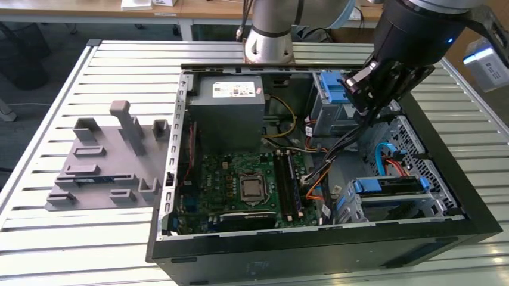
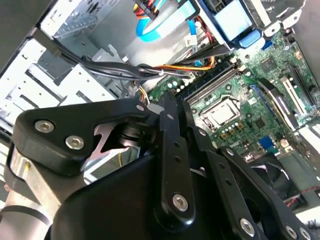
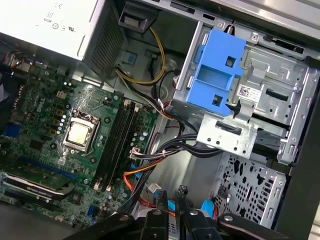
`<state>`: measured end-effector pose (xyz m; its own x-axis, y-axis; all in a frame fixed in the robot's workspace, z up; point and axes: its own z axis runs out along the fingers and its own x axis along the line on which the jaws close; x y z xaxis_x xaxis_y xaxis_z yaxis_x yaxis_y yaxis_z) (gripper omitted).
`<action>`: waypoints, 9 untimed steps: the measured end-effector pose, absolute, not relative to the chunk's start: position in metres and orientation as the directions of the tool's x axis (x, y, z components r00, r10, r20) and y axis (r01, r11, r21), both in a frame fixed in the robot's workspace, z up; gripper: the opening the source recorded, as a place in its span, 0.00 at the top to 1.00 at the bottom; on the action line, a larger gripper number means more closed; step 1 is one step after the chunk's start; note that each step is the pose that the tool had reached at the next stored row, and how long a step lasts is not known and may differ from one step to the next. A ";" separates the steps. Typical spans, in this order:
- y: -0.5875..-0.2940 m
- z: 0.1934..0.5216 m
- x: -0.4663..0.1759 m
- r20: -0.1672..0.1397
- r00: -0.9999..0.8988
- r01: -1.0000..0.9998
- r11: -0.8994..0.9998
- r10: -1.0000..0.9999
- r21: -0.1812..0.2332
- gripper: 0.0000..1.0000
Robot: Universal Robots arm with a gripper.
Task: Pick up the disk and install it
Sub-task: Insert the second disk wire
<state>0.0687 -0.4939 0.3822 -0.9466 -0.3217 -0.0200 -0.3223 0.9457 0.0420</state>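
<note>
The disk (image 1: 385,186) is a silver drive in a bright blue carrier. It lies in the lower drive cage, on the exterior view's right side of the open computer case (image 1: 318,250). In the second wrist view the disk (image 2: 231,21) sits beyond a blue flat cable. My gripper (image 1: 364,113) hangs inside the upper right of the case, just beside the upper drive bay and well above the disk. The fingers (image 2: 167,107) are nearly shut. In the first wrist view the gripper (image 3: 171,195) hovers over the cable bundle.
A blue plastic bracket (image 3: 217,75) sits in the upper metal drive bay (image 1: 330,95), close to the gripper. A grey power-supply box (image 1: 230,98) fills the case's top. The motherboard (image 1: 247,185) and loose cables (image 1: 338,146) lie below. A grey fixture (image 1: 104,161) stands on the slatted table.
</note>
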 end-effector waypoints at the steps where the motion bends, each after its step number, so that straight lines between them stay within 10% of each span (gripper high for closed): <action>1: -0.494 0.383 0.069 -0.020 -0.947 -0.322 0.946 -0.322 0.042 0.79; 9: -0.494 0.384 0.069 -0.021 -0.939 -0.344 0.938 -0.343 0.042 0.79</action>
<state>0.0686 -0.4940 0.3843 -0.9391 -0.3430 -0.0207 -0.3436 0.9382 0.0418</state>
